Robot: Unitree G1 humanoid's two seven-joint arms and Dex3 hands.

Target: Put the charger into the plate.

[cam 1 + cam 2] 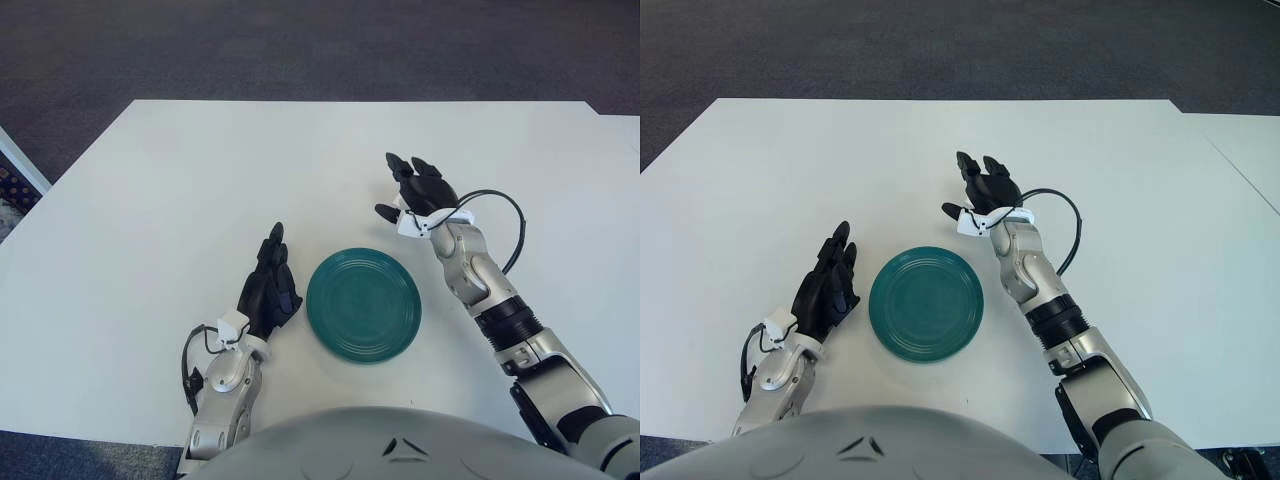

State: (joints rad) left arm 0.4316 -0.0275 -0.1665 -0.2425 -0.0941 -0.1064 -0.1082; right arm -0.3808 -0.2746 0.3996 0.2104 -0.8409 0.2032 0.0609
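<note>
The plate (363, 304) was round and dark teal, with faint concentric rings across its face. It lay flat and empty on the white surface (180, 200), near the robot's edge of it. The charger showed only as a small white piece (401, 205) under the black fingers of the right hand (417, 190), above the surface just beyond the plate's far right rim.
</note>
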